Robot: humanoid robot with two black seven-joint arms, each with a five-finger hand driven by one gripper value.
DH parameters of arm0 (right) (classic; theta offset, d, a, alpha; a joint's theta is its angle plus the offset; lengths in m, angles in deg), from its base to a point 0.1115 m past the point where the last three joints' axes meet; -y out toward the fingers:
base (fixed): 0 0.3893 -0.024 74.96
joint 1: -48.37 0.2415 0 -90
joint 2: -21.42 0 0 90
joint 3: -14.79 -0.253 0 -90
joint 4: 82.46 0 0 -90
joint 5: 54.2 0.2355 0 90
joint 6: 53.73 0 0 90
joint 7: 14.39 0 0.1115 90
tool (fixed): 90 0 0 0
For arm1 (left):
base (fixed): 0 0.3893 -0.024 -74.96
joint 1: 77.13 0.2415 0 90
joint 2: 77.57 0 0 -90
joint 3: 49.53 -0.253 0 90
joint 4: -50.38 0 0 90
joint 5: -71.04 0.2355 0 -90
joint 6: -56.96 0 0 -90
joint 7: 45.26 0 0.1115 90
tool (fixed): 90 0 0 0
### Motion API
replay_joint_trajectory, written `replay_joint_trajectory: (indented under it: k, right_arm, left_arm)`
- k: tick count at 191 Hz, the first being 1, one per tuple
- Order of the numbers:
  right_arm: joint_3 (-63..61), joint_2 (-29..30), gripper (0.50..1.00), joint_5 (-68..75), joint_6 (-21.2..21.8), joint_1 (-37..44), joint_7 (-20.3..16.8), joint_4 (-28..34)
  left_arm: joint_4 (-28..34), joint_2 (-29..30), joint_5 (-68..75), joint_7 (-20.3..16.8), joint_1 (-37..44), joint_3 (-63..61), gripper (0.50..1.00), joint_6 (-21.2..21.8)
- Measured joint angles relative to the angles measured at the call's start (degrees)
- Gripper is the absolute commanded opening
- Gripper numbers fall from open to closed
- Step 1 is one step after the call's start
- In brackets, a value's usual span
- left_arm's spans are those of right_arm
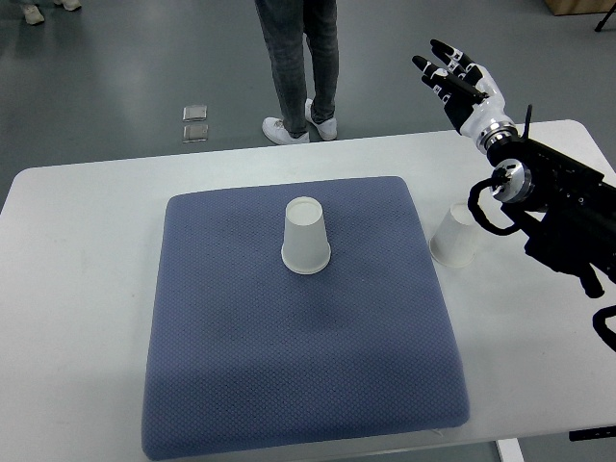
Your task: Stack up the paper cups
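A white paper cup [306, 237] stands upside down on the blue cushion [298, 337], near its far middle. A second white paper cup [456, 236] sits on the white table just right of the cushion, partly hidden by my right forearm. My right hand [456, 79] is raised over the table's far right edge, well above and beyond that cup, fingers spread and holding nothing. My left arm is out of view.
The white table [87, 289] carries the cushion. A person's legs and shoes [300, 67] stand on the grey floor just beyond the table's far edge. Two small square floor plates [195, 122] lie to the left of them.
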Motion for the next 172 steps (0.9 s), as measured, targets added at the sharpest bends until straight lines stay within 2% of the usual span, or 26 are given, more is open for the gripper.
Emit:
replay_joint_trajectory:
  k: [45,101,129,172]
  right_arm:
    - [1.04,-4.64,0.911,-5.83,-1.55,3.25,-0.72,3.07]
    - [5.53,-13.93,0.907,-19.78,-1.87,5.90,-0.79,12.46]
    - [12.48,-18.32,0.907,-24.03,-0.50,9.34,-0.86,16.10]
    - [22.88,-23.43,0.907,-33.29,5.01,15.16,-0.88,20.24]
  left_arm:
    - [0.00,0.00,0.00,0.02,0.02,0.00,1.000,0.00]
    - [0.00,0.00,0.00,0.02,0.00,0.00,1.000,0.00]
    - [0.00,0.00,-0.01,0.02,0.01,0.00,1.000,0.00]
    - [0.00,0.00,-0.01,0.02,0.02,0.00,1.000,0.00]
